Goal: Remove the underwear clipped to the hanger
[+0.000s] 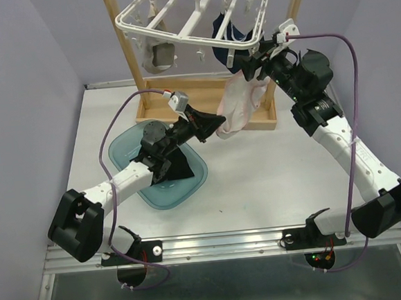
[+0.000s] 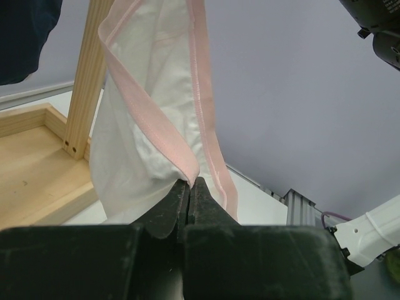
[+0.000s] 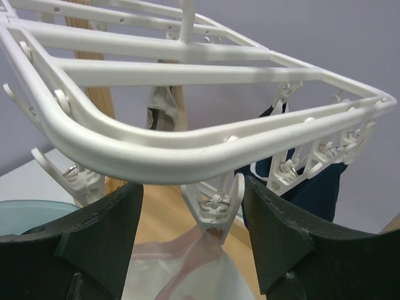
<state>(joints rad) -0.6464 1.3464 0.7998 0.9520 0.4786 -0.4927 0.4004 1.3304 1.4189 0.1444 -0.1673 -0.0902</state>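
Observation:
The white hanger (image 1: 190, 15) hangs from the wooden stand at the back. A pale pink-white underwear (image 1: 240, 102) dangles from one clip (image 3: 215, 203) on its near right edge. My left gripper (image 2: 189, 182) is shut on the lower pink hem of that underwear (image 2: 150, 112), pulling it left. My right gripper (image 3: 194, 212) is open around the clip, with its right finger (image 3: 281, 231) against the clip's wing and the left finger (image 3: 100, 244) apart from it. Navy underwear (image 1: 229, 31) and a grey one (image 1: 162, 56) stay clipped. A black garment (image 1: 177, 167) lies in the teal basin (image 1: 127, 147).
The light wooden stand's post (image 2: 87, 81) and its base tray (image 1: 157, 113) stand just behind the pink-white underwear. The hanger's rim (image 3: 156, 150) runs right above my right fingers. Purple walls close in on both sides.

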